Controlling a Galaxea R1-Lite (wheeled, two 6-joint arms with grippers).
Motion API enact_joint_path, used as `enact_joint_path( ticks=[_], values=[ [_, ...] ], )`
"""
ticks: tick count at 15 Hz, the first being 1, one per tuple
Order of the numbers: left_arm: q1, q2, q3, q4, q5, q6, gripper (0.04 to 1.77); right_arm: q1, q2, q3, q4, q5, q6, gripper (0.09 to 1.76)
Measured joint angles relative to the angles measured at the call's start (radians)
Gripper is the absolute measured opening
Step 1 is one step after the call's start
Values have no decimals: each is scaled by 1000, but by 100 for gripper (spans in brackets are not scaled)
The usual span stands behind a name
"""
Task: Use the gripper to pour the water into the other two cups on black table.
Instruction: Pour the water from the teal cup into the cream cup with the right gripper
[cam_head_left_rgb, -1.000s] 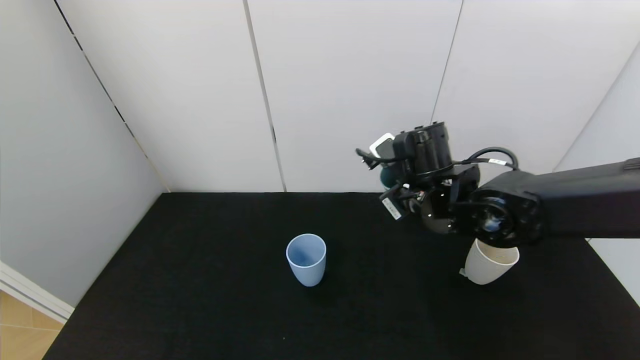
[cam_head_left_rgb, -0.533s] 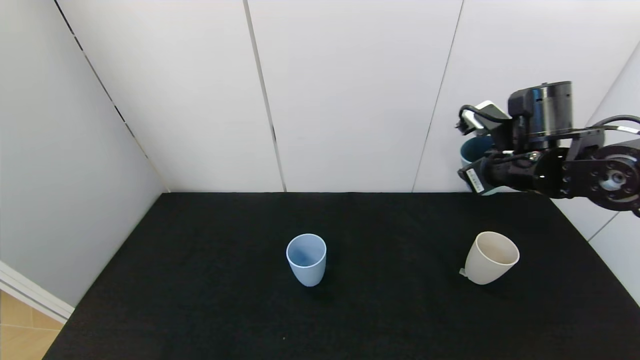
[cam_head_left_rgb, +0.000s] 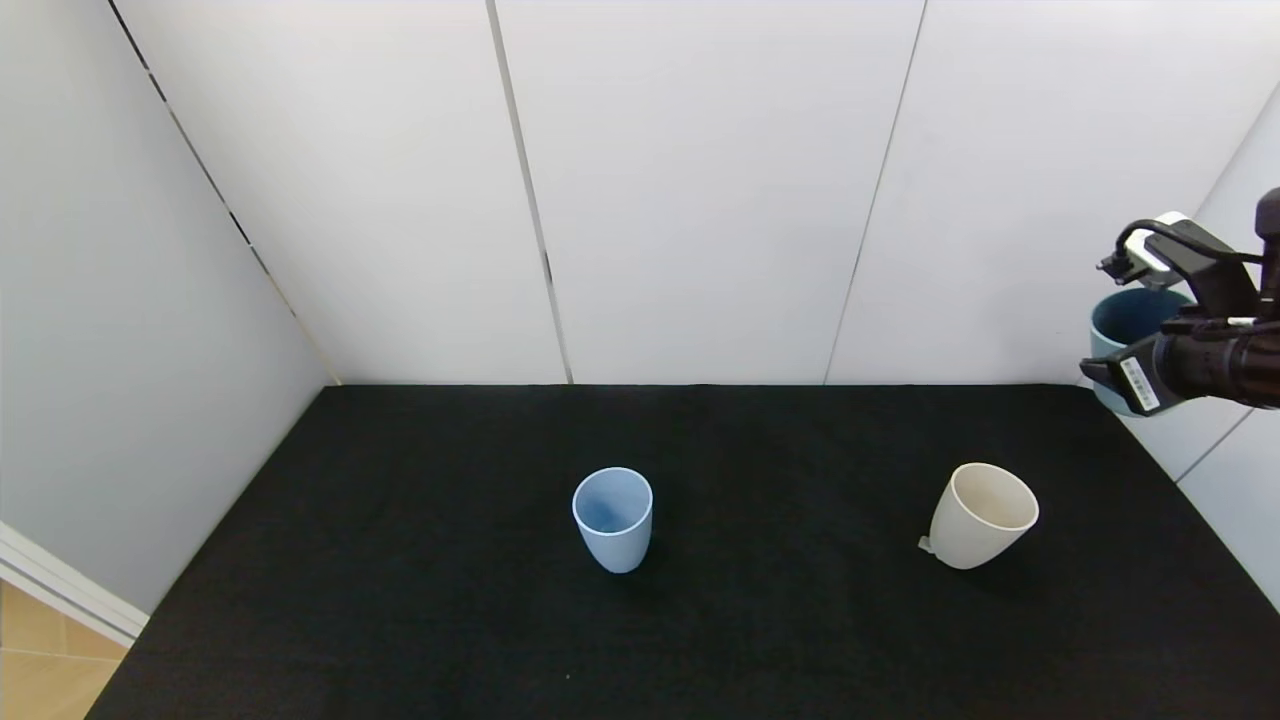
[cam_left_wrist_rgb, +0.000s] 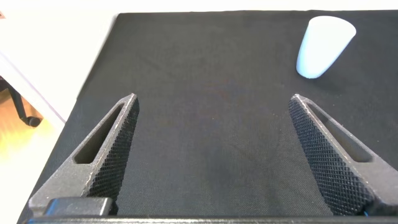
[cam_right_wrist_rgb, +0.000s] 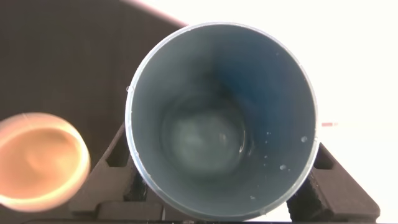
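My right gripper (cam_head_left_rgb: 1150, 350) is shut on a teal-green cup (cam_head_left_rgb: 1125, 330), held upright in the air at the far right, beyond the table's right edge. In the right wrist view the teal cup (cam_right_wrist_rgb: 221, 118) fills the frame; a thin layer of water (cam_right_wrist_rgb: 205, 140) glints at its bottom and droplets cling to its wall. The light blue cup (cam_head_left_rgb: 612, 518) stands upright mid-table; it also shows in the left wrist view (cam_left_wrist_rgb: 323, 45). The cream-beige cup (cam_head_left_rgb: 980, 514) stands to its right, and shows in the right wrist view (cam_right_wrist_rgb: 40, 158). My left gripper (cam_left_wrist_rgb: 214, 152) is open, well above the black table (cam_head_left_rgb: 400, 560).
White wall panels close off the back and both sides of the table. A strip of wooden floor (cam_head_left_rgb: 40, 660) shows past the table's left front corner.
My right arm has swung from above the cream-beige cup to the far right and up, carrying the teal cup upright. Both standing cups have not moved.
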Motion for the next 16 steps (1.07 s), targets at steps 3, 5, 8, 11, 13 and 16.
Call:
enact_joint_path(
  ticks=[3,5,8,11,13,16],
  values=[
    [0,0,0,0,0,0,172,-37,-43,141,-117,31,-85,120],
    [0,0,0,0,0,0,172,-45,-61,247,-186,37,-176,120],
    [0,0,0,0,0,0,172,-38,-76,384,-299,42,-309,120],
    [0,0,0,0,0,0,172,-25,-77,429,-312,44,-409,120],
    [0,0,0,0,0,0,172,-20,-71,439,-314,44,-477,120],
    [0,0,0,0,0,0,172,4,-54,446,-316,40,-554,120]
  ],
)
